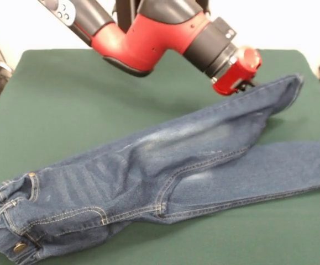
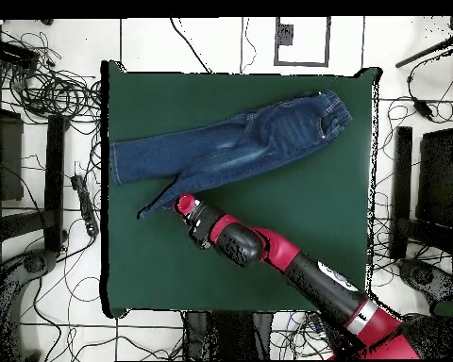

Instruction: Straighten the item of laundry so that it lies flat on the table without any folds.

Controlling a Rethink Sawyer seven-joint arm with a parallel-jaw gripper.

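Tool [image 1: 247, 86] state cannot be told beside the jeans [image 1: 165, 171], judged soft and limp. One twisted leg hem [image 1: 284, 88] on the worktop [image 1: 60, 105] is best taken.

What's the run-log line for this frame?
jeans: spread diagonally, one leg lapped over the other, cuff end pinched up | gripper: at that cuff, state unclear | table: jeans toward one long edge | flat: no

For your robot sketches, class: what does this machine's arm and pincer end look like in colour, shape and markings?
The arm is made of thick rounded segments, red shells alternating with black cylindrical joints. A grey panel with small round buttons sits on an upper black link. The pincer end has a glossy red rounded housing; in the overhead view a white band with dark markings rings the arm.
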